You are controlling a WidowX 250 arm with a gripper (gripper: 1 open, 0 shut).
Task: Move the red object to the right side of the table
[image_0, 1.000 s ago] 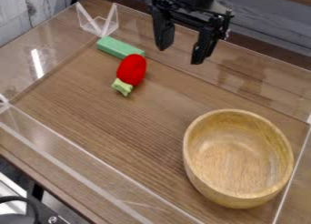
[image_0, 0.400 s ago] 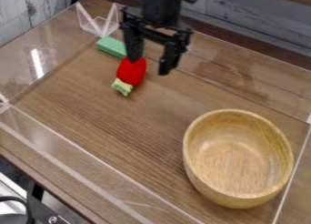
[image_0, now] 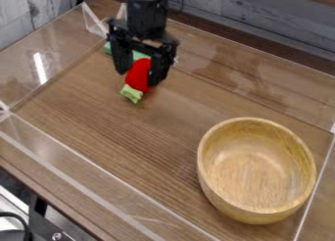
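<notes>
The red object (image_0: 139, 74), a small red toy fruit with a light-green stem end (image_0: 132, 93), lies on the left part of the table (image_0: 118, 157). My gripper (image_0: 141, 67) hangs straight down over it, open, with one black finger on each side of the fruit. The fingers partly hide the fruit, and I cannot tell whether they touch it.
A flat green block (image_0: 110, 48) lies just behind the fruit, mostly hidden by the gripper. A large wooden bowl (image_0: 258, 168) stands at the front right. Low clear acrylic walls (image_0: 39, 64) edge the tabletop.
The gripper has moved left and down from the back middle of the table until its open fingers straddle the red fruit. The fruit and bowl have not moved.
</notes>
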